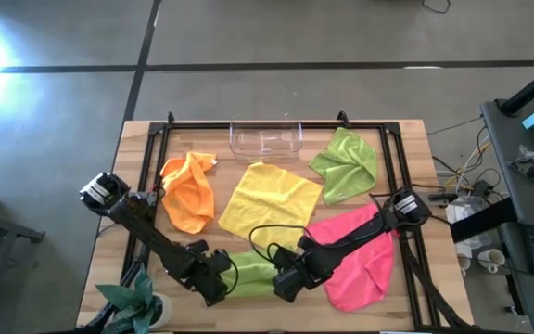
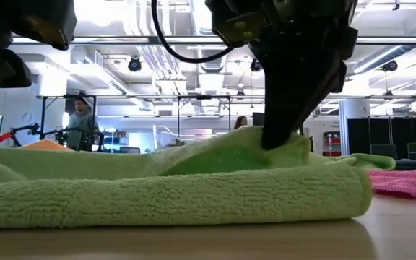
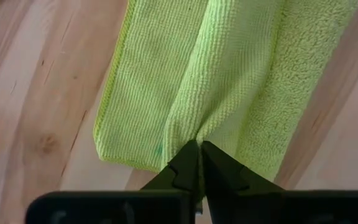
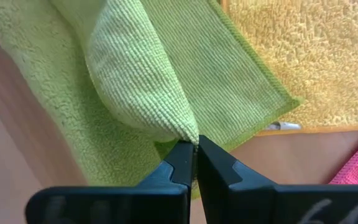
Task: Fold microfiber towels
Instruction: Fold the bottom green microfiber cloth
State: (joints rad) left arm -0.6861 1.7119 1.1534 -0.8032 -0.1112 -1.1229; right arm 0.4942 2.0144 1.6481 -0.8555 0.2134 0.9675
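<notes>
A lime green towel [image 1: 251, 272] lies folded into a long strip near the table's near edge, between my two grippers. My left gripper [image 1: 219, 280] is shut on its left end and my right gripper [image 1: 284, 281] on its right end. The yellow towel [image 1: 269, 199] lies spread in the middle, the orange towel [image 1: 189, 190] crumpled at the left, a second lime green towel [image 1: 346, 162] at the far right, and the pink towel [image 1: 360, 255] at the right under my right arm. My left gripper pinches a raised fold of the lime green towel [image 3: 194, 134] between its two fingers, at the strip's left end. The rest of the towel lies on the table. My right gripper pinches a raised fold of the towel's upper layer [image 4: 182, 130] between its two fingers at the right end, coming from above [image 2: 284, 137]. The fold is lifted a little; the layers below lie on the table.
A clear plastic tray [image 1: 267, 139] stands at the far edge. A black frame [image 1: 276, 123] runs round the work area. A small plant in a pot [image 1: 142, 301] stands at the near left corner. People show in the room beyond the table [image 2: 81, 119].
</notes>
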